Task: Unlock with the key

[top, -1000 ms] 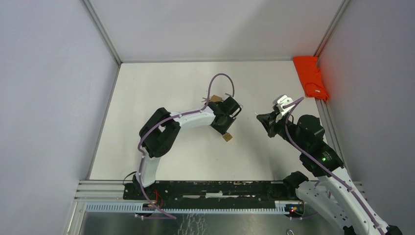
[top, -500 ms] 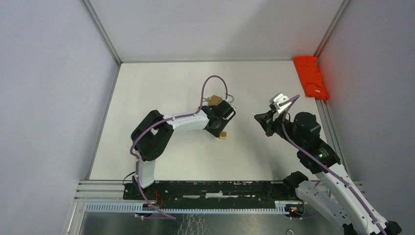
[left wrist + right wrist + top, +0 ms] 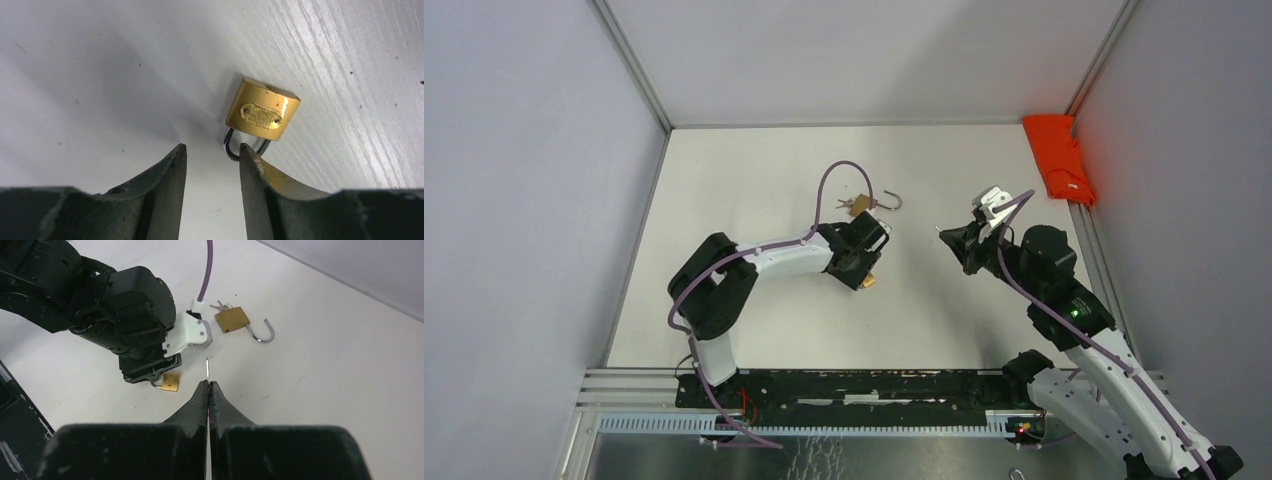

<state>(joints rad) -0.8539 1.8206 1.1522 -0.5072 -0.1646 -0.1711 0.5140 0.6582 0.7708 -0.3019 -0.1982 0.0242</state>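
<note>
**A:** Start with the right gripper (image 3: 208, 385). The fingers are pressed flat together and a key (image 3: 207, 369) is pinched between the tips. It shows edge-on as a thin metal sliver poking straight out ahead.

**B:** And from above, that right gripper (image 3: 948, 238) hangs over the table (image 3: 754, 180) right of centre, nose aimed across at the other arm.

**A:** Over to the left gripper (image 3: 212, 152). The fingers are parted with a modest gap between them, and they grip nothing. Just past the tips lies the small brass padlock (image 3: 262, 110), flat on the table.

**B:** The shackle end faces the fingers. The loop sits at the mouth of the gap, closer to the finger on the right of the wrist view. Both legs run into the body.

**A:** From the right wrist, that small brass padlock (image 3: 171, 381) peeks out under the black head of the left arm, down-left of the key tip and a little apart from it.

**B:** In the top view it's a gold speck (image 3: 869, 281) right at the left gripper (image 3: 864, 270).

**A:** Farther out there's a second padlock (image 3: 232, 319), brass too, with its shackle swung open and a bunch of keys (image 3: 218, 305) at its far end.

**B:** It sits just beyond the left arm's black head, well apart from the right gripper. An orange object (image 3: 1058, 158) sits in the far right corner.
</note>
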